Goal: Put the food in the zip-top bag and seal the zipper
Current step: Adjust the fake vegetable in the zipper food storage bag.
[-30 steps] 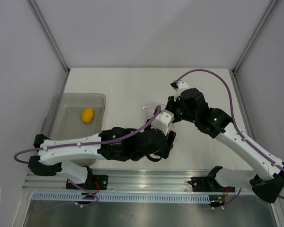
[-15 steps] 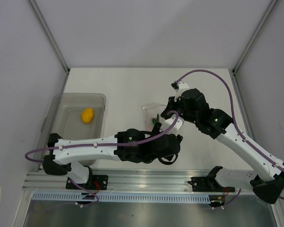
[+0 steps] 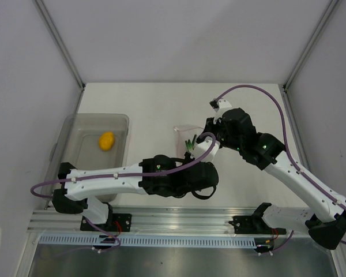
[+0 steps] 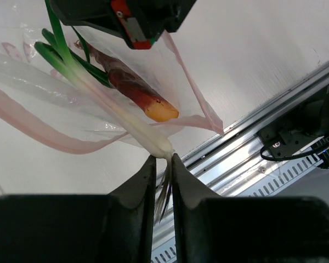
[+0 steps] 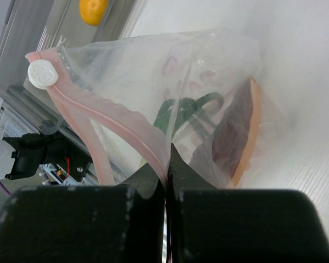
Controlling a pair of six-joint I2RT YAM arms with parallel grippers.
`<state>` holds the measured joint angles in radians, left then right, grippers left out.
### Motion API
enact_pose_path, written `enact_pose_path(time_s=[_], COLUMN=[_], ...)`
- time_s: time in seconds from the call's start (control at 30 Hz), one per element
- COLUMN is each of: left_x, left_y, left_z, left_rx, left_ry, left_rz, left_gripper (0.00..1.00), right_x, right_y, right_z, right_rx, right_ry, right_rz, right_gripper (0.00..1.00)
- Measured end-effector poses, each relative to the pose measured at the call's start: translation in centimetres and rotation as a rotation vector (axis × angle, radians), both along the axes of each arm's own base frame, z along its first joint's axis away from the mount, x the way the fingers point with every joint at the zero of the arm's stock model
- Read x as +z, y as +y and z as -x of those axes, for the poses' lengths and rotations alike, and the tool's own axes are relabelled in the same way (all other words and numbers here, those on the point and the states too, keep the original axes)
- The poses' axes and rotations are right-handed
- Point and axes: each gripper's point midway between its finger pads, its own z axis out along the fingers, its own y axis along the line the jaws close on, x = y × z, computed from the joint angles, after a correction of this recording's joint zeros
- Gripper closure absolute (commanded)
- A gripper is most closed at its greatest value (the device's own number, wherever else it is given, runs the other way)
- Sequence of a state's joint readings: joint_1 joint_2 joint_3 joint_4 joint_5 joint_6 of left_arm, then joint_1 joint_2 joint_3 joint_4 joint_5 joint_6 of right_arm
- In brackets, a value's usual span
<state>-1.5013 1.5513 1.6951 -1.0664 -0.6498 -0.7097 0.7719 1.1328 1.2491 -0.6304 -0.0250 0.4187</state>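
L gripper (image 4: 163,164) clamped on scallion (image 4: 115,112) root end; greens inside bag (image 5: 208,71) mouth w/ red piece (image 4: 134,90). R gripper (image 5: 167,159) pinched zipper (image 5: 98,126). 1 lemon (image 3: 106,140) sat in bin (image 3: 75,124), well apart.

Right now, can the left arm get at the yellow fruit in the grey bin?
Probably not yet: the left gripper is shut on the green onion, partly inside the zip-top bag. The bin is open on top, nothing covers the yellow fruit.
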Motion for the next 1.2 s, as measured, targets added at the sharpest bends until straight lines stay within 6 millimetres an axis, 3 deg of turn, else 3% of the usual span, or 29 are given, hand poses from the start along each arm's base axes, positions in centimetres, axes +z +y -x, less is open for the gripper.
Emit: enact_pose_path(time_s=[0.27, 0.57, 0.8, 0.97, 1.07, 1.2], left_x=[0.5, 3.6, 1.8, -1.0, -1.9, -0.5], left_y=[1.1, 3.2, 1.3, 0.7, 2.0, 3.6], left_z=[-2.6, -6.7, -7.0, -7.4, -7.9, -8.8], left_rx=[0.075, 0.172, 0.133, 0.136, 0.16, 0.19], left_ry=[-0.004, 0.024, 0.076, 0.109, 0.112, 0.091], left_rz=[0.014, 0.155, 0.137, 0.108, 0.094, 0.129], left_gripper=[0.97, 0.99, 1.0, 0.8, 0.71, 0.52], right_x=[0.0, 0.1, 0.1, -0.2, -0.2, 0.0], right_y=[0.0, 0.1, 0.1, -0.1, -0.2, -0.2], right_z=[0.1, 0.1, 0.2, 0.4, 0.5, 0.5], right_rx=[-0.001, -0.003, 0.001, -0.001, -0.002, -0.001], right_ry=[0.006, 0.009, 0.013, 0.024, 0.023, 0.019], right_rz=[-0.005, -0.01, -0.016, -0.005, -0.006, -0.01], right_gripper=[1.0, 1.0, 1.0, 1.0, 1.0, 1.0])
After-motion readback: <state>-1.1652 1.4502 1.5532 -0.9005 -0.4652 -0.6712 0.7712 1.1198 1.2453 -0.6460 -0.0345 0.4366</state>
